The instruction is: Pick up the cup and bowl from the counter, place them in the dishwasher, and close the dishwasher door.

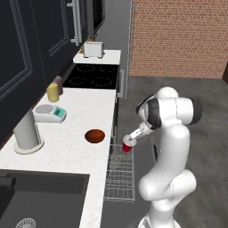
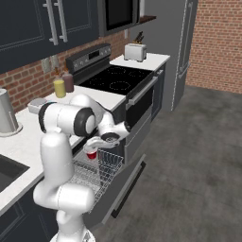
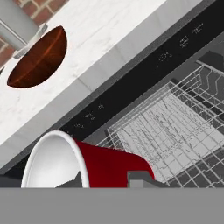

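The two-finger gripper (image 1: pixel 130 143) on the white arm was clenched on the small red tapered cup (image 1: pixel 127 148), carrying it in the air just above the pulled-out grey wire rack (image 1: pixel 120 176) of the dark under-counter dishwasher (image 2: pixel 124 142). In the hand view the cup (image 3: pixel 87 162) lay sideways along the fingers, its pale inside facing the long white speckled stone counter (image 1: pixel 62 147). The rack held nothing beneath it, and the flat dark grey dishwasher door (image 2: pixel 120 189) hung open below the rack. The shallow round reddish-brown bowl (image 1: pixel 95 136) sat on the counter close to its front edge, just beside the rack's far end. Farther back from the rack on the counter stood a round grey scale with a teal display (image 1: pixel 50 112) and a yellow cylindrical jar (image 1: pixel 53 92).
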